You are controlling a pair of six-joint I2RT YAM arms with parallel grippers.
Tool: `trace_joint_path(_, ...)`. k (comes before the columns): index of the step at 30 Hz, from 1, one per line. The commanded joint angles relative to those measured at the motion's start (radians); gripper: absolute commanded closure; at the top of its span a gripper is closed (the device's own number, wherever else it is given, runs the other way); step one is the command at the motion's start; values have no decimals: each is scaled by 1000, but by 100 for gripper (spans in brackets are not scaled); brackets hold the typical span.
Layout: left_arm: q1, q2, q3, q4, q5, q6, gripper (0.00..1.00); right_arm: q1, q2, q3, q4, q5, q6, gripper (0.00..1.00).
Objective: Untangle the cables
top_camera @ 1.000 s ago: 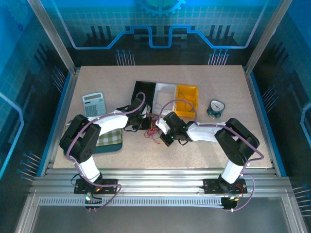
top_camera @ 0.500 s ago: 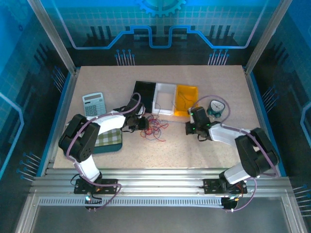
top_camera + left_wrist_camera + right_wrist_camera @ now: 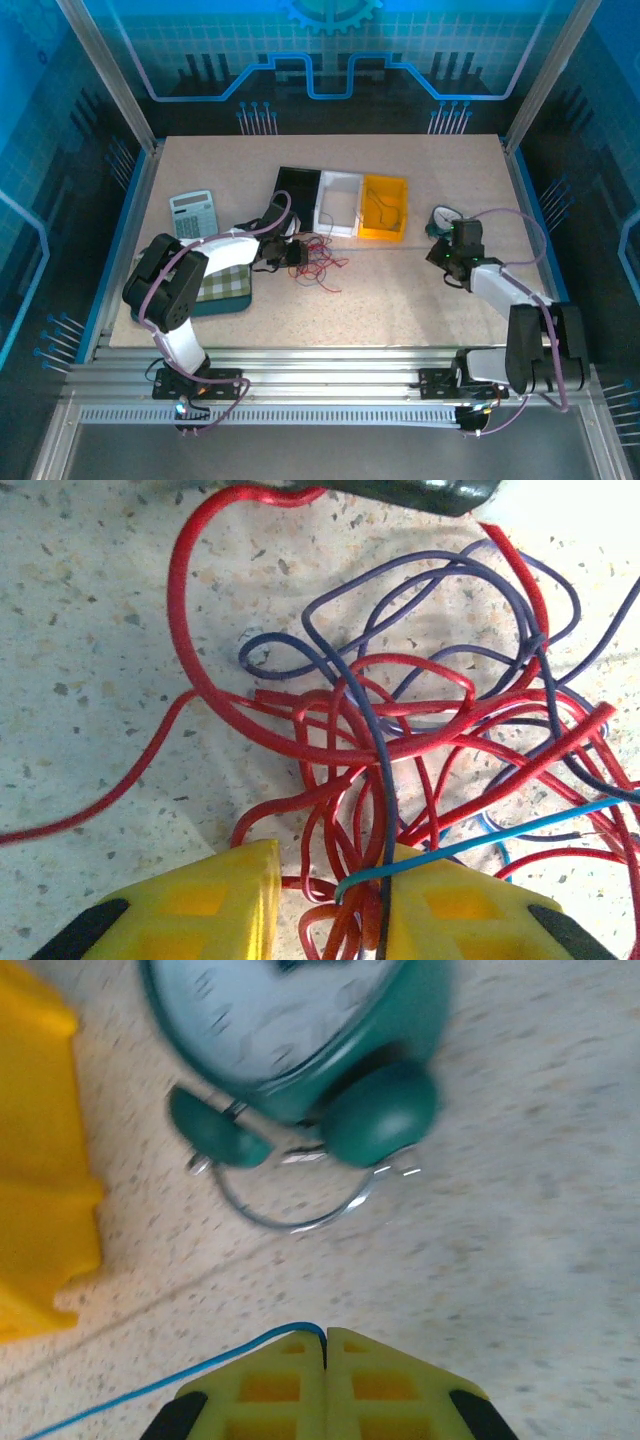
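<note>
Between the left fingers (image 3: 298, 256), set apart with a clear gap: a few red strands and one dark strand of the cables (image 3: 400, 720), running through loose, not pinched as far as can be told. Across the tip of one of them, a thin blue wire (image 3: 520, 830), heading off to the side. Just ahead of those tips, the rest of the tangle: red loops crossing over and under purple-blue ones, all in one heap on the speckled surface (image 3: 80, 610), with a single red tail trailing away from it.

At the right fingers (image 3: 324, 1358), tips pressed together on the end of a blue wire, likely the same one, a thin line leading out sideways from the seam. Just beyond those tips, a teal alarm clock (image 3: 300, 1020); off to one side, the corner of a yellow bin (image 3: 40, 1160). Seen from above, well apart from the left fingers and the heap.

Judged from this: begun. One blue wire apparently being drawn out of the heap, not yet free, its other end among the red strands at the left fingers. Left to do: freeing that wire fully, then parting the red, purple-blue and dark strands one by one. One dark cable already on its own in the yellow bin.
</note>
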Motion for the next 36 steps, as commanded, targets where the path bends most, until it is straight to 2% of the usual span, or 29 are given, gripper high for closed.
trace_joint_path(1,22,11,-30,-39,-52,-27,68,-121,-58,-8,-64,64,77,100)
trace_joint_path(7,33,-7,-46,-44,-56,-27,57,-331,-107,2,-118,22,119,100)
trace_joint_path(13,46,-15,-53,-42,-56,-26,55,-492,-146,-6,-123,-14,168,100)
trace_joint_path(17,48,-13,-51,-48,-62,-27,54,-506,-133,19,-155,10,157,100)
trace_joint_path(20,59,-22,-58,-61,-100,-45,55,-555,-155,27,-178,47,163,100)
trace_joint_path(26,104,-70,-83,-152,-307,-158,54,-611,-162,68,-223,92,158,100)
trace_joint_path(28,118,-82,-97,-144,-298,-193,48,-614,-152,71,-228,90,168,100)
trace_joint_path(33,118,-72,-69,-186,-326,-225,48,-615,-148,77,-267,131,188,100)
trace_joint_path(34,118,-72,-64,-199,-343,-233,48,-615,-150,84,-276,139,183,100)
trace_joint_path(36,117,-74,-61,-188,-329,-216,57,-599,-153,89,-272,119,167,100)
